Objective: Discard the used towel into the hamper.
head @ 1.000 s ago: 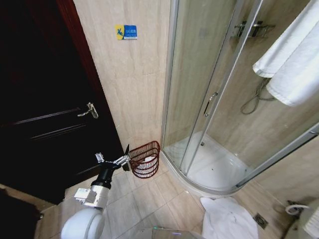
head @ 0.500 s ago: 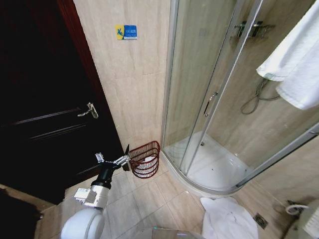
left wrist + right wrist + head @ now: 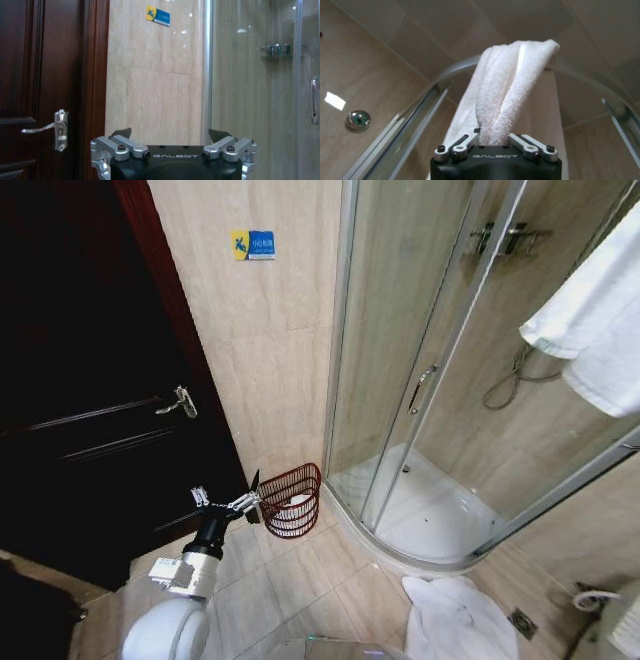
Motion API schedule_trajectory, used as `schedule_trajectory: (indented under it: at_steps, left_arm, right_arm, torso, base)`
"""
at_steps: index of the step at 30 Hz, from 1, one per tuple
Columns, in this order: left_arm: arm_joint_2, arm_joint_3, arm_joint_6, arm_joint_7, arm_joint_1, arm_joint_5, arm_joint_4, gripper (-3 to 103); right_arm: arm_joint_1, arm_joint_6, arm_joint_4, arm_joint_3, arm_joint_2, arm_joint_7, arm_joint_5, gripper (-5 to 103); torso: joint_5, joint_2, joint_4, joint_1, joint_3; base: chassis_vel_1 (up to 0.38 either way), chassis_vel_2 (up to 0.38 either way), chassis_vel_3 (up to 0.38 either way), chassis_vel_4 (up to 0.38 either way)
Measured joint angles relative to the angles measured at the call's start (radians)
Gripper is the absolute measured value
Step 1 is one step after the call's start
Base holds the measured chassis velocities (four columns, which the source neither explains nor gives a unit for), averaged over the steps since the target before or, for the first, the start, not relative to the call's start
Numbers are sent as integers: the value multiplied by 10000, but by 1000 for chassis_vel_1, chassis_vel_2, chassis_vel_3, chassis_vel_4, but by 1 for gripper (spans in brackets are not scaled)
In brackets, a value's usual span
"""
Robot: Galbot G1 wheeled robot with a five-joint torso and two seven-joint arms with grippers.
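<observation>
Since a second ago the towel (image 3: pixel 596 330) in the head view has slid toward the right edge of the picture and a little lower, while the door, wall, shower and left arm stay where they were; so it is the towel that moves, carried by the right arm.

From the right wrist view, the right tool (image 3: pixel 494 139) is closed narrowly on the towel (image 3: pixel 505 97), its two fingers pinching a bunched fold of white terry. The cloth runs away from the fingers and drapes over the curved top rail of the shower enclosure (image 3: pixel 445 77). It seems pinched at a fold so that the whole length comes off the rail as one piece. "GALBOT" is printed on the tool's body.

The left tool (image 3: pixel 228 502) is held level well above the floor, fingers spread wide and empty, well above the rim of the hamper (image 3: pixel 292 500), probably parked out of the way. Its body bears the same "GALBOT" mark in the left wrist view.

The hamper stands on the tiled floor in the corner between the dark door (image 3: pixel 80 380) and the shower, with something pale already inside. A small blue and yellow sign (image 3: pixel 253 244) is stuck on the wall above; its writing is too small to read. Another white cloth (image 3: pixel 455 620) lies on the floor by the shower base.
</observation>
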Motion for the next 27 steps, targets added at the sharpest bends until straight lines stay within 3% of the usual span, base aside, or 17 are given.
schedule_trajectory:
  at_steps: [7, 14, 23, 27]
  left_arm:
    - [0, 0, 0, 0, 0, 0, 0, 100]
    - [0, 0, 0, 0, 0, 0, 0, 100]
    - [0, 0, 0, 1, 0, 0, 0, 100]
    - [0, 0, 0, 0, 0, 0, 0, 100]
  right_arm:
    - [-1383, 201, 685, 1369, -533, 8, 326, 11]
    - [-2995, 949, 1105, 2145, -481, 0, -170, 11]
    - [-5601, 1263, 1941, 3712, 241, 57, -621, 11]
    - [-7168, 1488, 2303, 4557, 881, 55, -918, 11]
  torso:
    - [0, 0, -2, 0, -1]
    - [2, 0, 0, 0, 0]
    - [-4, 0, 0, 0, 0]
    - [1, 0, 2, 0, 0]
  base:
    - [0, 0, 0, 0]
    - [0, 0, 0, 0]
    - [0, 0, 0, 0]
    - [0, 0, 0, 0]
